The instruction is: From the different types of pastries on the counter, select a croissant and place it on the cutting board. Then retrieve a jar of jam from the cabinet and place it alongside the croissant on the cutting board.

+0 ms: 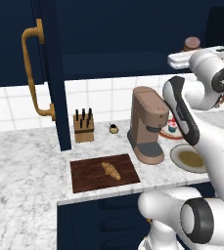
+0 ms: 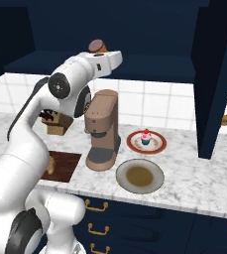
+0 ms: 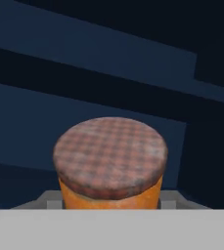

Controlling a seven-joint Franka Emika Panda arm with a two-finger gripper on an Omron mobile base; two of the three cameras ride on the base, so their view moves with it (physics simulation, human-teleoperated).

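Marbled counter (image 1: pixel 20 161); grainy board (image 1: pixel 86 177); crescent croissant (image 1: pixel 111 170).

Marbled counter (image 1: pixel 20 166), lower frame: cutting board (image 1: pixel 84 180) bearing croissant (image 1: pixel 111 171); knife block (image 1: pixel 83 128) behind; coffee machine (image 1: pixel 146 126) centre; beige plate (image 2: pixel 140 175); red-rimmed plate (image 2: pixel 157 145) holding cupcake (image 2: pixel 145 137).

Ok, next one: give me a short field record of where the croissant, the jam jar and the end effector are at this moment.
croissant: small golden-brown crescent pastry, lying on the dark reddish-brown wooden cutting board
jam jar: small orange jar with brown checked lid, up in the open dark navy wall cabinet
end effector: raised into the cabinet, shut on the jam jar
step left: jar not yet on the board
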